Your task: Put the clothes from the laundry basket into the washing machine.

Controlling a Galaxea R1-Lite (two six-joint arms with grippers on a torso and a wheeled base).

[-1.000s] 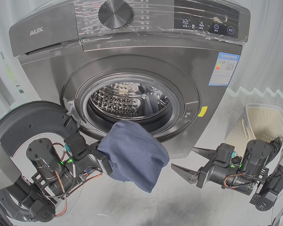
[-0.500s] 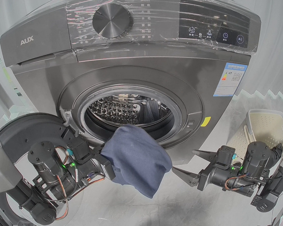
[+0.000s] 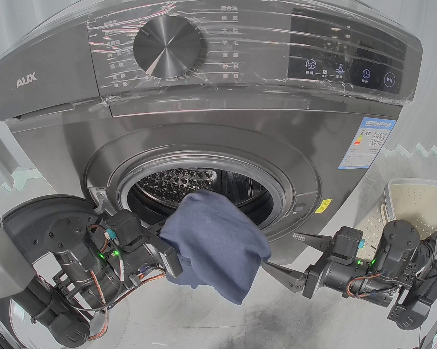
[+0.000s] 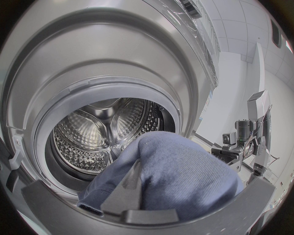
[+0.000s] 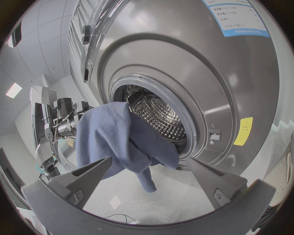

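Your left gripper [image 4: 134, 183] has its fingers pinching the navy garment [image 3: 216, 240]. One finger shows in the left wrist view and the rest is buried under the cloth. The garment hangs at 6 o'clock of the drum opening [image 3: 199, 183], its top fold overlapping the lower lip in the head view. I can't tell whether it touches the gasket. It's draped hood-like over the fingers, so the bulk likely leads and the loose end trails once you push in. The long axis runs from the bunched top at the lip down toward 5 o'clock, with the free tail pointing at the floor, outside the washing machine [image 3: 226, 129]. The right gripper [image 3: 279, 250] sits at 3 o'clock of the garment, fingers spread and empty, just beside the tail. It reads as parked clear of the feed path. The door [image 3: 42, 218] is swung open at 8 o'clock of the opening, beside the left arm. The laundry basket [image 3: 417, 202] is at 4 o'clock of the opening, and its visible inside looks bare. Watch that the tail doesn't snag on the lip.
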